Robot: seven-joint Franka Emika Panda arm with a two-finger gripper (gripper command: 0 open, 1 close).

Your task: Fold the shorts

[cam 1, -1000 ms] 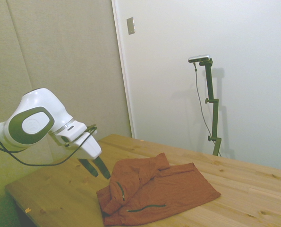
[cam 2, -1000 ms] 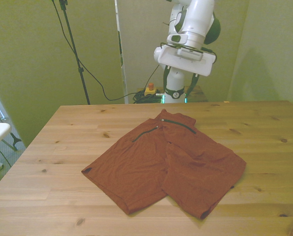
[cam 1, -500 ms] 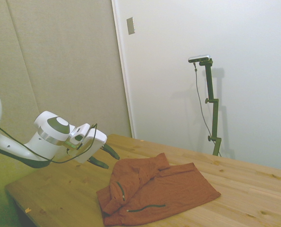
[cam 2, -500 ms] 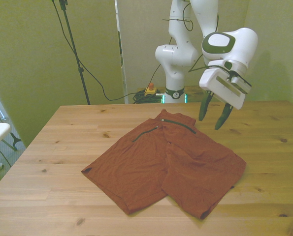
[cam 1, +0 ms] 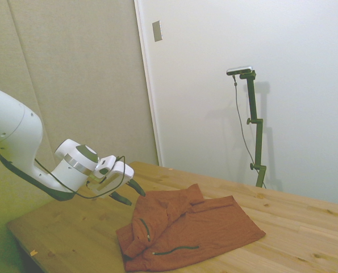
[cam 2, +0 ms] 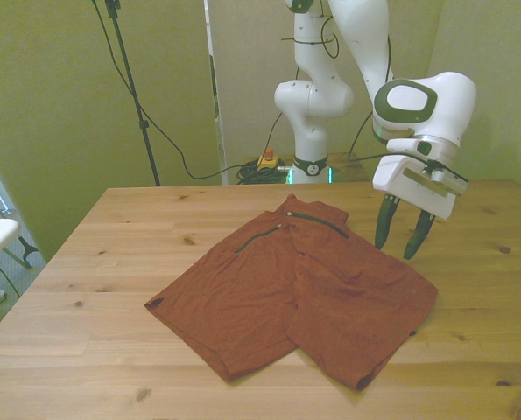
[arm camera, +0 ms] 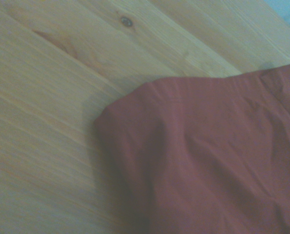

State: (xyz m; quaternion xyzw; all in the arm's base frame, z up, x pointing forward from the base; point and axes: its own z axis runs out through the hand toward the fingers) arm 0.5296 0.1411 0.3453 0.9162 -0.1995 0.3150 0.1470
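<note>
Two fingers spread wide, the gripper (cam 2: 403,234) hung empty above the shorts' (cam 2: 295,284) edge on the front view's right; bare table (cam 2: 111,236) lay on one side only; no writing showed.

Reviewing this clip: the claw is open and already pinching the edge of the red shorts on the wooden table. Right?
Not quite. The claw is open, but it pinches nothing: the front view shows it above the table, just off the shorts' edge on the front view's right.
</note>
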